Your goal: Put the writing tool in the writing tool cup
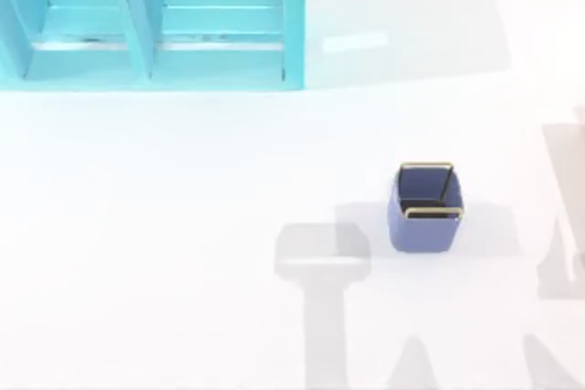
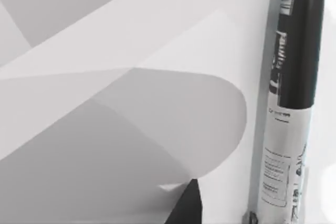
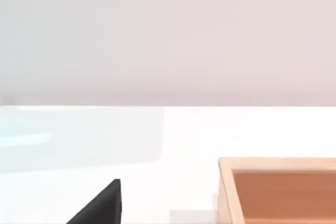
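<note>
Nearby, turquoise shelf unit (image 1: 151, 20) well apart from cup (image 1: 426, 209).

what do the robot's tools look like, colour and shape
The left tool's finger, in the left wrist view, is a plain black wedge tapering to a point. The right tool's finger is likewise a flat black angular wedge. No cables or markings can be made out on either.

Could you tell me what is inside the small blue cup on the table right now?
In the top view the blue cup stands upright and shows just a dark interior under its gold rim; no pen pokes out. The near wall hides its floor. The marker pen appears in the left wrist view.
</note>
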